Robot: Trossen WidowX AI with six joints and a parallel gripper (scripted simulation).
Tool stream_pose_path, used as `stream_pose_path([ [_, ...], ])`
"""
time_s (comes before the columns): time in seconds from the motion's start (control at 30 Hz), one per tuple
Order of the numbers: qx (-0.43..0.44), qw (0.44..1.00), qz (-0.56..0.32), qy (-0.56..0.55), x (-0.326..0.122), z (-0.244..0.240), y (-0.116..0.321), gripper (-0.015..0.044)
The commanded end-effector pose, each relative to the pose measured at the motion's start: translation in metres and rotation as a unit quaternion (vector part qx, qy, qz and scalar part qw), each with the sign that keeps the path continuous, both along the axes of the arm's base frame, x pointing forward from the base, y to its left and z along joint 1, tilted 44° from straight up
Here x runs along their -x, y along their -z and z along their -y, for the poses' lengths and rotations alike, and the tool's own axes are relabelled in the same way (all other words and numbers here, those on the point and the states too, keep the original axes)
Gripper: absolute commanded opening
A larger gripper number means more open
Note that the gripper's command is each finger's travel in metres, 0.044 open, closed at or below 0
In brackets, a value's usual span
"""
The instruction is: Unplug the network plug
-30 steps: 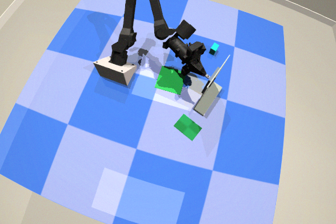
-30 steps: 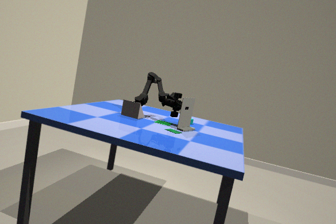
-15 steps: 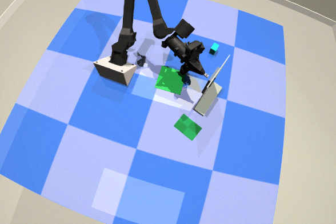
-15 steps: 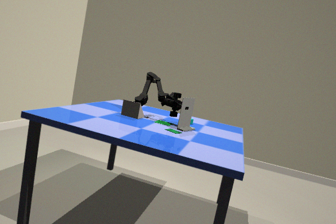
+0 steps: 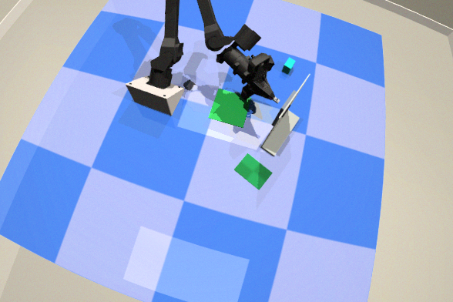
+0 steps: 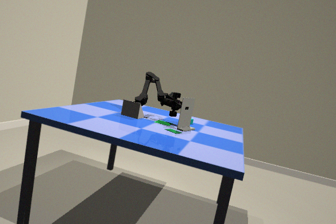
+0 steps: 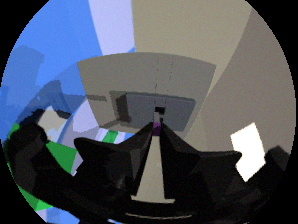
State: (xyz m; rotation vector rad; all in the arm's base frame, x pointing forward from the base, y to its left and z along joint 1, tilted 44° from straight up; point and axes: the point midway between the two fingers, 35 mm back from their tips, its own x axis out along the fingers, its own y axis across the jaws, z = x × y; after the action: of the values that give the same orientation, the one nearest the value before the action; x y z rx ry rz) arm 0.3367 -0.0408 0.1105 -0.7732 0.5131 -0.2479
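My gripper is shut on the small pale plug. It holds the plug in front of the upright panel, with a gap between them in the top view. The dark socket opening shows just beyond the plug in the wrist view. The tab's position is too small to tell. A larger green square lies on the table on the arm's side of the panel. A smaller green square lies farther forward; which one is the marked square I cannot tell.
The panel's pale foot rests on the table. A cyan block lies beyond the panel's far end. The arm's wedge-shaped base stands to the left of the larger green square.
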Motion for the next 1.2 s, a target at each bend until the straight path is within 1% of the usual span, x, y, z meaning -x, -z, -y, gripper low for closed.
stream_pose_path([
  [0.0, -0.001, 1.000, 0.001, 0.004, 0.002, 0.001, -0.001, 0.0000],
  [1.17, -0.002, 1.000, 0.001, 0.004, 0.015, -0.004, -0.004, 0.0000],
])
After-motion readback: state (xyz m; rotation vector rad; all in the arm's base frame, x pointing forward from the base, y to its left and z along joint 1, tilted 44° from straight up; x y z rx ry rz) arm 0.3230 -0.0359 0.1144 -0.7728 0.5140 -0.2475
